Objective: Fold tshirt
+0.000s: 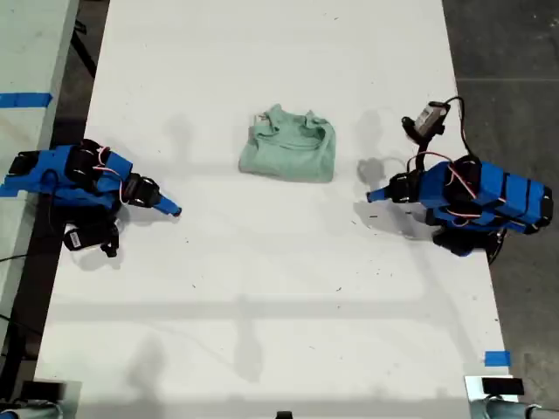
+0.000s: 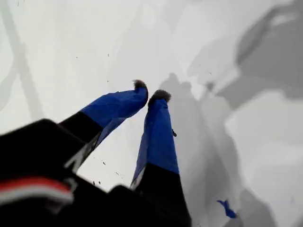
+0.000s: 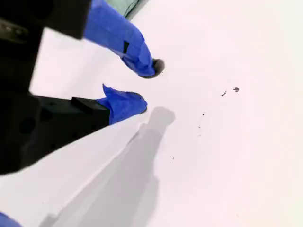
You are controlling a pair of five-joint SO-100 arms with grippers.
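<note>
Blue-taped fingertips (image 2: 139, 86) of my first gripper (image 2: 150, 92) are sitting nearly closed, only a sliver between them, gripping nothing and hanging over the bare white table (image 1: 262, 305). My second gripper (image 3: 146, 85) is showing a narrow gap between its jaws, also empty, with a mint sliver of cloth just peeking in at the frame edge. Both arms are resting at opposite sides of the exterior view, tips pointing inward; which is which I am not managing to tell. Between them, well apart from both, the tshirt (image 1: 288, 150) is lying as a compact, slightly rumpled bundle, apparently already folded over. If another fold is wanted, both grippers should be opening wide, coming in low at one edge, pinching two corners and carrying them across together. No containers are showing anywhere.
</note>
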